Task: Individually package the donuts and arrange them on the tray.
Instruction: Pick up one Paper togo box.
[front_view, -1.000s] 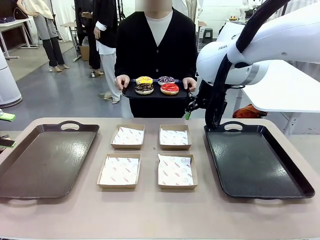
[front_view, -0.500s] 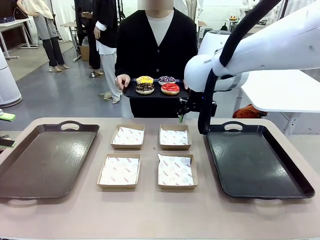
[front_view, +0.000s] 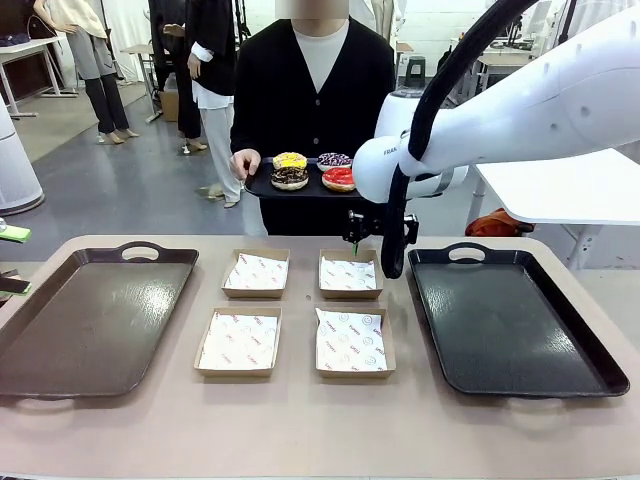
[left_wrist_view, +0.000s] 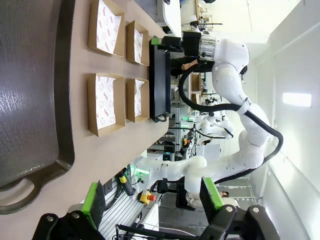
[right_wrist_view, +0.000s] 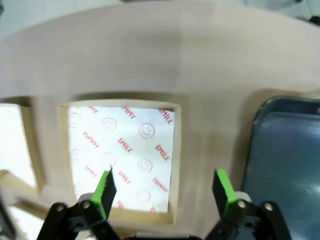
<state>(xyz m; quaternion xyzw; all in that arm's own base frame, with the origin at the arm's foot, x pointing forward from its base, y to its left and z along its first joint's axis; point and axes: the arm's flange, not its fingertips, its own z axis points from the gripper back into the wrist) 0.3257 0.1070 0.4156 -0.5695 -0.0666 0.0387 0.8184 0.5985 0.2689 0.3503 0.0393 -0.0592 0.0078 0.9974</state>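
A person at the far side holds a small black tray (front_view: 262, 187) with the donuts: yellow-iced (front_view: 289, 160), purple-sprinkled (front_view: 333, 159), chocolate (front_view: 289, 177) and glossy red (front_view: 339, 178). My right gripper (front_view: 358, 240) hangs open, pointing down over the far right cardboard box (front_view: 349, 273), just below and in front of the person's tray. The right wrist view has its open fingers (right_wrist_view: 164, 187) above that paper-lined box (right_wrist_view: 122, 150). In the left wrist view my left gripper (left_wrist_view: 151, 197) stands open and empty beside the table's left end.
Four shallow paper-lined boxes sit mid-table; the others are at far left (front_view: 256, 272), near left (front_view: 239, 341) and near right (front_view: 351, 342). A large dark tray (front_view: 90, 315) lies left, another (front_view: 510, 320) right. Other people stand far behind.
My right arm has swung leftward, from over the right tray's far corner to above the far right box. The person's tray and the boxes have stayed put.
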